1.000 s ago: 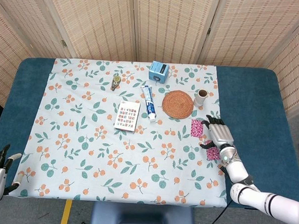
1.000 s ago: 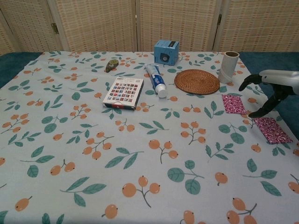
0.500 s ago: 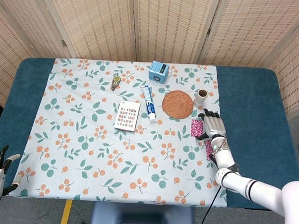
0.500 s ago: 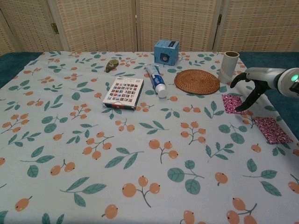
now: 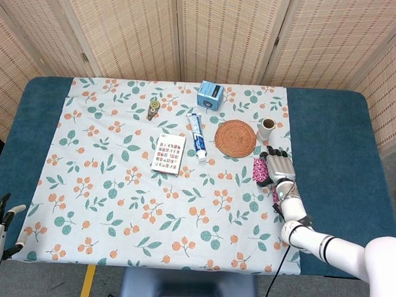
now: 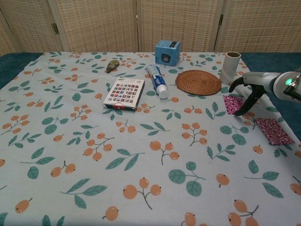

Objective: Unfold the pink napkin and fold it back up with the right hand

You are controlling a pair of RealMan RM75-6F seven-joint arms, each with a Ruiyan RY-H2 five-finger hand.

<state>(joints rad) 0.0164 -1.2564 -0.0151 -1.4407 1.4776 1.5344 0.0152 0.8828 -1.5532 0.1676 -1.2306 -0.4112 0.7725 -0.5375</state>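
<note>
I've brought my right robot hand (image 6: 249, 89) further left over the pink patterned fabric napkin (image 6: 233, 104) on the table (image 6: 141, 141), fingers spread, gripping nothing.

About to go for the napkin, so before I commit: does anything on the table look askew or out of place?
Nothing spilled or damaged. Only oddity: pink patterned cloth shows as two patches, one under the right hand, another nearer the table edge. They are two separate pieces, not one.

Two pink napkin pieces (image 6: 233, 104) (image 6: 274, 131), one blue box (image 6: 167, 52), toothpaste tube (image 6: 157, 81), woven coaster (image 6: 198, 82), cardboard roll (image 6: 230, 67), patterned booklet (image 6: 124, 93), tape measure (image 6: 112, 66)
</note>
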